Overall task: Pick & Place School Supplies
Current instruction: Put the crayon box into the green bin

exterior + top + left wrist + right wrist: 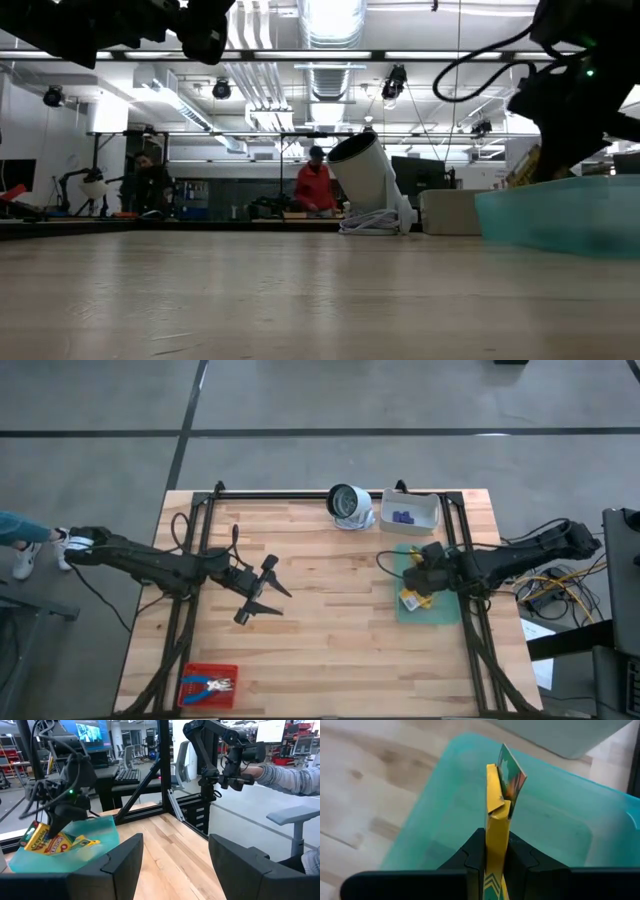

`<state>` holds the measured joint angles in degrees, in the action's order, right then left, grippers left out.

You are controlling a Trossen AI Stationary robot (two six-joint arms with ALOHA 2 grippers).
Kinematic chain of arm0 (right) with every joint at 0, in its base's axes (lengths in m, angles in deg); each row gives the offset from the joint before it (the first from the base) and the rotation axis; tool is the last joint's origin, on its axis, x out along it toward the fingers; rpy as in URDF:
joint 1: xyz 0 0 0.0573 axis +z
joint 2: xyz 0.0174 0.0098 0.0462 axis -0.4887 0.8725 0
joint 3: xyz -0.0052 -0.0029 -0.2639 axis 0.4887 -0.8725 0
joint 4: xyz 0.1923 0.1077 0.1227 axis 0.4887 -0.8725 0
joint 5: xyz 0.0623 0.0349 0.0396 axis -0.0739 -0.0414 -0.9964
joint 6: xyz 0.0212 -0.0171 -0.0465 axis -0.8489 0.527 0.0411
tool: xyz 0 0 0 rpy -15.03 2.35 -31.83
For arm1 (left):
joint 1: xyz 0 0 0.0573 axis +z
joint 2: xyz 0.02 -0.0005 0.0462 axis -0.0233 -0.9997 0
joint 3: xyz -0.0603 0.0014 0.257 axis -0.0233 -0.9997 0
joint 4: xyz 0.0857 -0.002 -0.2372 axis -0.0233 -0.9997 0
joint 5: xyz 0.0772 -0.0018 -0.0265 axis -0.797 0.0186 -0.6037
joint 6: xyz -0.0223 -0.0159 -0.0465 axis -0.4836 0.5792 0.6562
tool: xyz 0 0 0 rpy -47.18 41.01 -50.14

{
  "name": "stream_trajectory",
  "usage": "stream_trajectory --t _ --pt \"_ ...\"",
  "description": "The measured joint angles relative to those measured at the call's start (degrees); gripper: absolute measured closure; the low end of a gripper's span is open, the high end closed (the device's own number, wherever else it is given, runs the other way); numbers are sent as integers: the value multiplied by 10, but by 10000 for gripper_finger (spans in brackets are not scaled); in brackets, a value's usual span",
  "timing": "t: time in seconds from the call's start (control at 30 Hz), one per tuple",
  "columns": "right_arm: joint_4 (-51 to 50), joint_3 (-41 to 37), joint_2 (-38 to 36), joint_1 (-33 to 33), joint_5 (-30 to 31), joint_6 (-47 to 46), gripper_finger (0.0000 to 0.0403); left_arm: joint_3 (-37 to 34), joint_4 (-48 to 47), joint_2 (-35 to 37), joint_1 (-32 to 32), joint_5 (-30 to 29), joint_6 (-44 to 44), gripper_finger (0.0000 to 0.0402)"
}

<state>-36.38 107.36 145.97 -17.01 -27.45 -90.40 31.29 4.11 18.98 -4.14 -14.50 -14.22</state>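
Observation:
My right gripper (416, 586) hangs over the teal-green tray (446, 610) at the table's right and is shut on a yellow-and-green crayon box (498, 815). From the left wrist view this held box (34, 834) tilts down into the tray. A second crayon box (64, 844) lies flat on the tray floor beside it. My left gripper (272, 588) hovers open and level over the middle-left of the table, with nothing between its fingers. Purple pieces (403, 517) lie in the white bin (428, 510). Blue-handled scissors (214, 684) lie in the red tray (190, 672). My right gripper pinches the crayon box by its two broad faces (496, 851) between its two fingers. The fingers slant down from the table's right. The box sticks out past the fingertips, and its flap end (509, 775) is farthest from them. Whether its lower end touches the tray I cannot tell.
A white-grey round object (349, 503) lies at the far edge, next to the white bin. A black frame (300, 493) runs along the table's far side and both flanks. Bare wood (330, 630) lies between the arms. People stand in the room behind.

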Motion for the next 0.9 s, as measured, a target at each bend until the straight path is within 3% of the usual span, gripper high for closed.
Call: stream_trajectory --t 0.17,0.53,0.9 --pt "7 -13 -1 -8 -30 51 364 0 -1 0 0 0 0 170" --pt "14 -16 -1 -9 -10 22 358 0 -1 0 0 0 0 170" --pt "16 -16 -1 -9 -6 27 274 0 -2 0 0 0 0 170"
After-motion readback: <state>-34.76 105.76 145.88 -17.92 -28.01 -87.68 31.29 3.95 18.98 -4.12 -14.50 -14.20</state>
